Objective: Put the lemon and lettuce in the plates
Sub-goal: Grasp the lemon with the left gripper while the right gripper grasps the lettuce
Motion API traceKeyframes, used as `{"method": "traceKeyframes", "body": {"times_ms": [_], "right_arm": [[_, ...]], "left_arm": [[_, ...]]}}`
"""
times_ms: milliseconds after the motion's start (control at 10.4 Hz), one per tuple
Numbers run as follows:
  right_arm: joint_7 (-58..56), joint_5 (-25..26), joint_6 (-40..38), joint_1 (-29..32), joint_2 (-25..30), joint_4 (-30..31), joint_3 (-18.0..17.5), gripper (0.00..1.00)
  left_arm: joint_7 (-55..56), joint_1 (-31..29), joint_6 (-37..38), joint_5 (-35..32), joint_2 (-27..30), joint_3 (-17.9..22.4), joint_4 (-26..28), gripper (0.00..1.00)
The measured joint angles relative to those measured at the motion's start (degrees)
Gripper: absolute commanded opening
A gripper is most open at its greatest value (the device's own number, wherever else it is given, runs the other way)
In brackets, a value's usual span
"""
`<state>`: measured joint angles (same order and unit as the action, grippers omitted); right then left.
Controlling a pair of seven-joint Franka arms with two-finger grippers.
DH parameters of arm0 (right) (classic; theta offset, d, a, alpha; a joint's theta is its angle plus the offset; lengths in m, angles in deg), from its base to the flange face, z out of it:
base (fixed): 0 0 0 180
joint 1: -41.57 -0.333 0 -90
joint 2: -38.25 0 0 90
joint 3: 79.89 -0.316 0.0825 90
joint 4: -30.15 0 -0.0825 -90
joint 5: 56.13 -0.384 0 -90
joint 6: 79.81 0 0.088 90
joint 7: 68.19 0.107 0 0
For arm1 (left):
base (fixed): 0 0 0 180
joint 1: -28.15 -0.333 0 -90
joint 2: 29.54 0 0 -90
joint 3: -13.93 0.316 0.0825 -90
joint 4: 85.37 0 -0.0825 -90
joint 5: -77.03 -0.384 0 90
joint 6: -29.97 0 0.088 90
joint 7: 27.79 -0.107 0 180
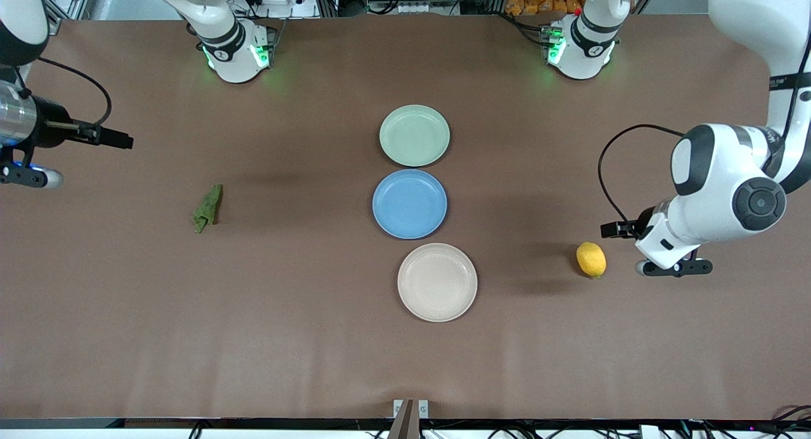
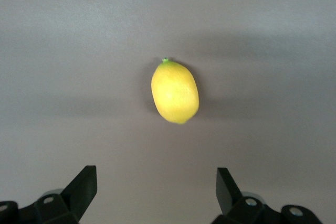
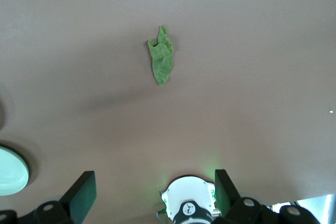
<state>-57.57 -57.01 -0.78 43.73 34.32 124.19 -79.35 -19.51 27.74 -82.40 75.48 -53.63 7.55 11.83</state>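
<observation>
On the brown tabletop [image 1: 266, 337], three round shallow plates lie in a row down the middle. The pale mint green plate [image 1: 414, 135] is the farthest from the front camera, the blue plate [image 1: 410, 203] is in the middle, and the beige-white plate [image 1: 437, 282] is the nearest. All three are bare.

The small oval bright-yellow lemon [image 1: 590, 260] lies on the tabletop toward the left arm's end, beside the beige-white plate but well apart from it. In the left wrist view the lemon [image 2: 175, 91] shows a little green tip. The left pincer [image 2: 156, 190] hangs just beside the lemon, toward the left arm's end of the tabletop; its two black fingers [image 2: 84, 186] stand wide apart and hold nothing.

The small wrinkly dark-green lettuce piece [image 1: 208, 208] lies toward the right arm's end, well apart from the plates and about level with the blue one. In the right wrist view the lettuce [image 3: 161, 56] rests flat on the tabletop. The right pincer [image 3: 155, 192] is up in the air at the right arm's end of the tabletop, well apart from the lettuce; its fingers [image 3: 83, 191] are also spread and hold nothing.
</observation>
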Motion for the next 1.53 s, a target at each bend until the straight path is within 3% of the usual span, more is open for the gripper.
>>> {"method": "traceKeyframes", "body": {"times_ms": [575, 1055, 1534], "right_arm": [[-1.03, -0.01, 11.45, 2.28, -1.31, 10.33, 0.14, 1.0], [-1.1, -0.02, 32.56, 2.12, -3.7, 25.65, -0.1, 1.0], [-1.11, -0.02, 37.76, 2.0, -8.15, 28.01, -0.16, 1.0]], "left_arm": [[0.52, -0.41, -5.81, -0.01, -6.29, 0.21, 0.17, 1.0], [5.27, 0.52, -13.47, -0.01, -10.98, 0.05, 0.11, 1.0], [5.35, 1.0, -15.3, -0.01, -13.39, 0.02, 0.04, 1.0]]}}
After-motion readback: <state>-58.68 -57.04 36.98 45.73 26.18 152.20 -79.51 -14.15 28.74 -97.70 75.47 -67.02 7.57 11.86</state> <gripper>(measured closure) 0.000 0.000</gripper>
